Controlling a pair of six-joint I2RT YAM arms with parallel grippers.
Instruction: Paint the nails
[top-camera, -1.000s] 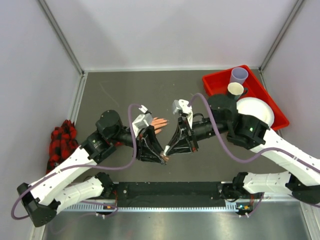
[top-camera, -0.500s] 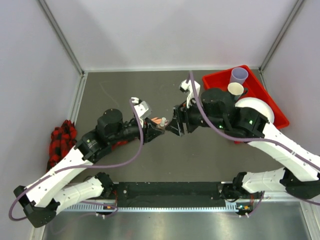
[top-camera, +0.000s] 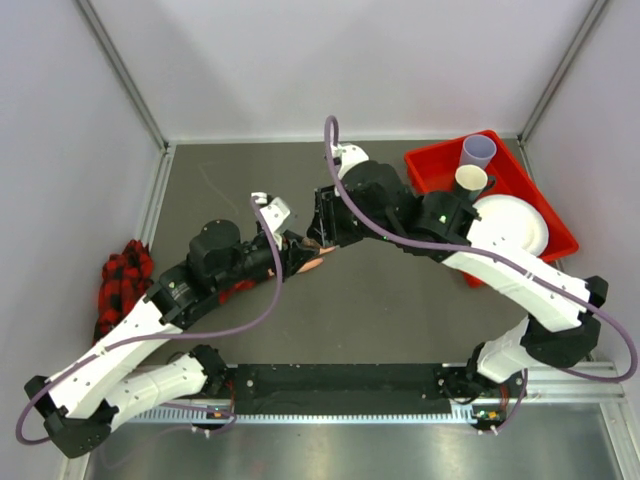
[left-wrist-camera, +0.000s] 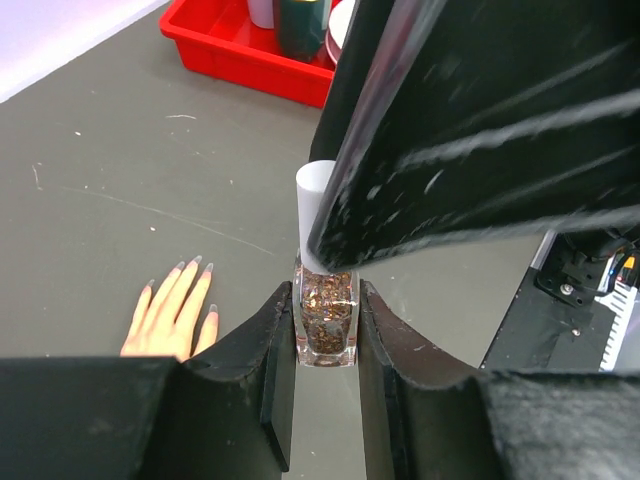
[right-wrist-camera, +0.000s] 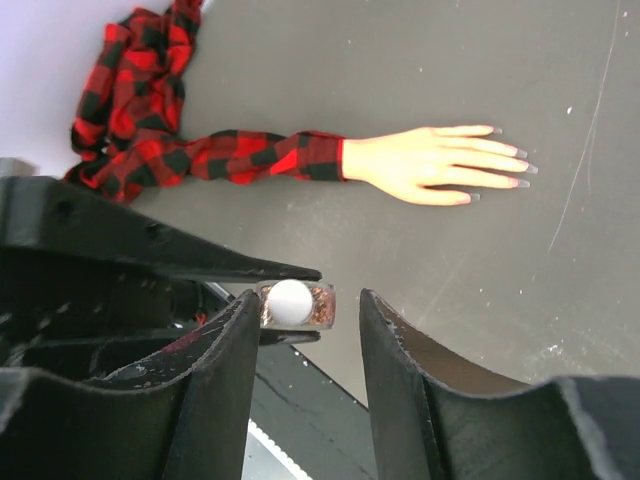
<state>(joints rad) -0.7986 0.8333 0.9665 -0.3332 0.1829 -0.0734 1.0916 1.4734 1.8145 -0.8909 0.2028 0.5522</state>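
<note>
left tool (left-wrist-camera: 325, 300), right tool (right-wrist-camera: 305, 305) and bottle (left-wrist-camera: 326, 320) farther up the table (top-camera: 400, 310)

Nails (right-wrist-camera: 522, 153), pale greyish ovals tipping a peach mannequin hand (right-wrist-camera: 425, 165), palm down, flat on dark table (right-wrist-camera: 400, 60)

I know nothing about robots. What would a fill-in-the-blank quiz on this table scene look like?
1. The left gripper is shut on a bottle with a ___ cap.
2. The mannequin hand wears a red-and-black ___ sleeve.
3. The plate sits in a ___ tray.

Missing words: white; plaid; red.
</note>
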